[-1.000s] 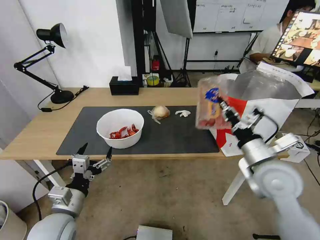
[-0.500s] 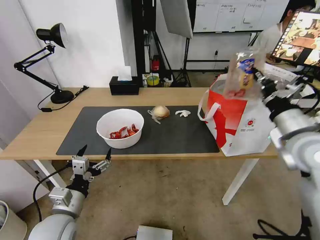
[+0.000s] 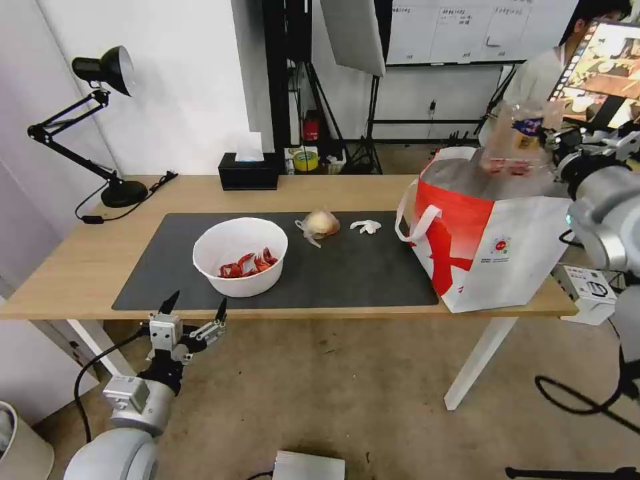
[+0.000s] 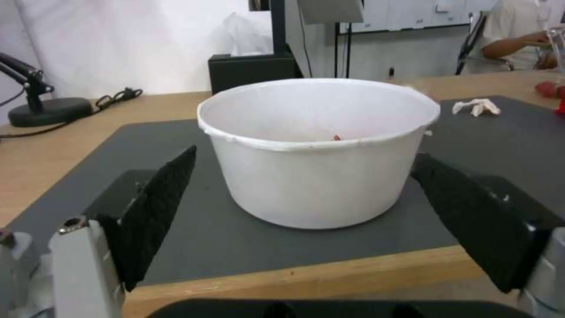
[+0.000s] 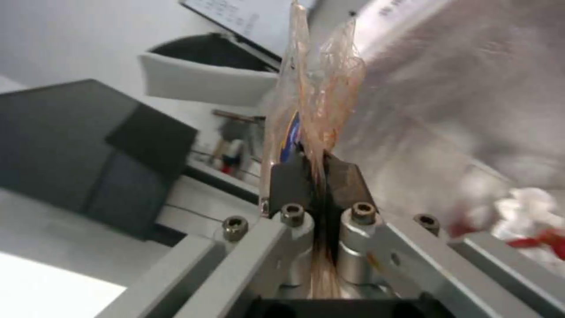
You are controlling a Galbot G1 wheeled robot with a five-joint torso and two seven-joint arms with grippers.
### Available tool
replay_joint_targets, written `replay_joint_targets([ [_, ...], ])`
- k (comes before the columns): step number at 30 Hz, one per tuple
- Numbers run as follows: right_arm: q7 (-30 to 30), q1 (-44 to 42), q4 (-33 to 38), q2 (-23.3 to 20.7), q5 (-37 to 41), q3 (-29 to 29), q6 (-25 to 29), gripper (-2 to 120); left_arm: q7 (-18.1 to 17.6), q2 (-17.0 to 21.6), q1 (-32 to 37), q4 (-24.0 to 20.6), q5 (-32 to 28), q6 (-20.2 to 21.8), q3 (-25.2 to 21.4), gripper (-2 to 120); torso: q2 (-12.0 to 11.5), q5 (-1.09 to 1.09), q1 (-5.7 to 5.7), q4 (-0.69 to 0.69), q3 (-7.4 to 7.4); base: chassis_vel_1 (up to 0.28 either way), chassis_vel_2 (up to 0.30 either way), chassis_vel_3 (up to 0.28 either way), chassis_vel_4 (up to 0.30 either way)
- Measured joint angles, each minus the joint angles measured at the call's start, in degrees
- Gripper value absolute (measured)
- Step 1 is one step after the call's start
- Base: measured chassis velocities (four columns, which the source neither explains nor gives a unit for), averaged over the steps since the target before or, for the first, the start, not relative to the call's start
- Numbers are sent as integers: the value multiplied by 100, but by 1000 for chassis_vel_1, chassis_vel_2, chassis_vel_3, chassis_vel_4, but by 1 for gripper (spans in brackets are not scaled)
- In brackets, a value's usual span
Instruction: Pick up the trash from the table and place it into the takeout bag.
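Observation:
My right gripper (image 3: pixel 552 141) is shut on the clear plastic bag (image 3: pixel 519 137), holding it over the open mouth of the takeout bag (image 3: pixel 497 240) at the table's right end. In the right wrist view the plastic bag stands pinched between the shut fingers (image 5: pixel 288 181), with the takeout bag's foil lining (image 5: pixel 465 101) behind. On the dark mat (image 3: pixel 360 273) sit the white bowl (image 3: pixel 240 257) with red shells, the beige ball (image 3: pixel 321 224) and the tissue wad (image 3: pixel 365 227). My left gripper (image 3: pixel 195 303) is held open above table height at the table's front edge, facing the bowl (image 4: pixel 318 150).
A black tissue box (image 3: pixel 249 172) stands at the table's back edge, and a black desk lamp (image 3: pixel 100 127) at the back left. A person sits at a monitor (image 3: pixel 600 73) behind the bag. A white box (image 3: pixel 590 287) lies low on the right.
My right arm has carried the clear plastic bag rightward and away, from in front of the takeout bag to above its opening. The left gripper has stayed almost still.

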Motion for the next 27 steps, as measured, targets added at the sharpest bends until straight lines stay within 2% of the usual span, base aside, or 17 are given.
replay_joint_targets([
  [3, 222, 146, -108, 32, 4, -113, -21, 0, 12, -4, 1, 15, 0, -16, 0, 100, 0, 0, 0, 0, 0, 0, 0, 0, 0],
  [16, 476, 264, -315, 253, -52, -243, -150, 2, 24, 19, -6, 29, -30, -24, -48, 100, 0, 0, 0, 0, 0, 0, 0, 0, 0],
  [19, 500, 192, -299, 265, -56, -234, -214, 17, 36, 21, 2, 21, -36, -25, -88, 100, 0, 0, 0, 0, -1, 0, 0, 0, 0],
  [21, 501, 172, -294, 264, -58, -223, -217, 21, 44, 17, 11, 20, -36, -27, -98, 100, 0, 0, 0, 0, -1, 0, 0, 0, 0],
  [23, 506, 135, -294, 257, -60, -207, -232, 32, 53, 2, 30, 19, -35, -32, -114, 100, 1, 0, 0, 0, -1, 0, 0, 0, 0],
  [25, 506, 119, -294, 252, -60, -193, -240, 36, 53, -3, 38, 18, -35, -34, -118, 100, 1, 0, 0, 0, -1, 0, 0, 0, 0],
  [27, 492, 77, -274, 248, -53, -152, -249, 46, 53, -8, 57, -4, -30, -34, -120, 100, 1, 0, 0, 0, -1, 0, 0, 0, 0],
])
